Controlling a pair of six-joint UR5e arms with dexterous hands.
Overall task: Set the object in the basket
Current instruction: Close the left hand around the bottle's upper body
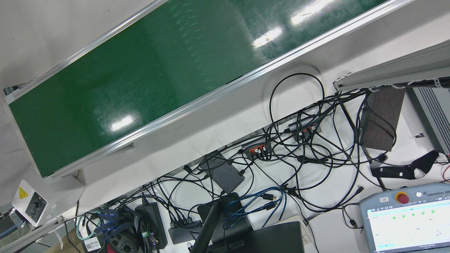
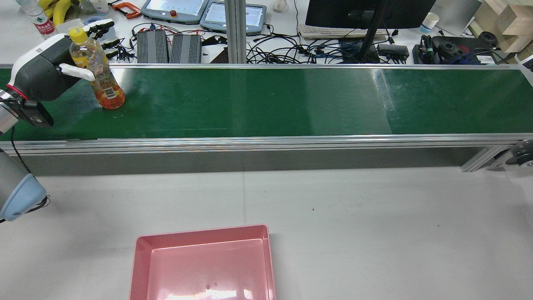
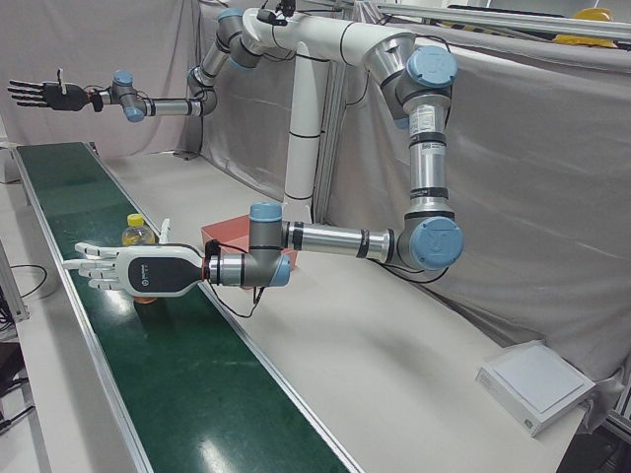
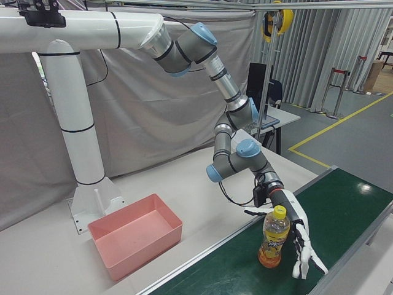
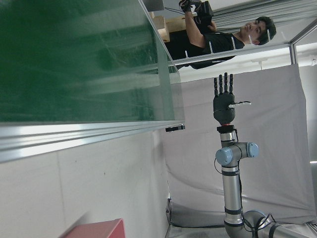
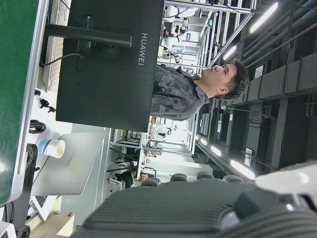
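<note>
A clear bottle [image 2: 106,89] of orange drink with a yellow cap stands upright at the left end of the green conveyor belt [image 2: 266,100]. My left hand [image 2: 46,73] is open around it: the thumb crosses its near side and the fingers stretch past its far side. The right-front view shows the same bottle [image 4: 273,243] beside the spread left hand [image 4: 296,230]. The pink basket [image 2: 200,233] lies on the white table, nearer than the belt. My right hand [image 3: 44,94] is open and raised high over the belt's far end.
Behind the belt is a desk with a monitor [image 2: 370,12], tangled cables [image 1: 299,147] and teach pendants [image 2: 175,8]. White tabletop [image 2: 354,208] lies between belt and basket. A person [image 5: 218,37] stands beyond the belt's end.
</note>
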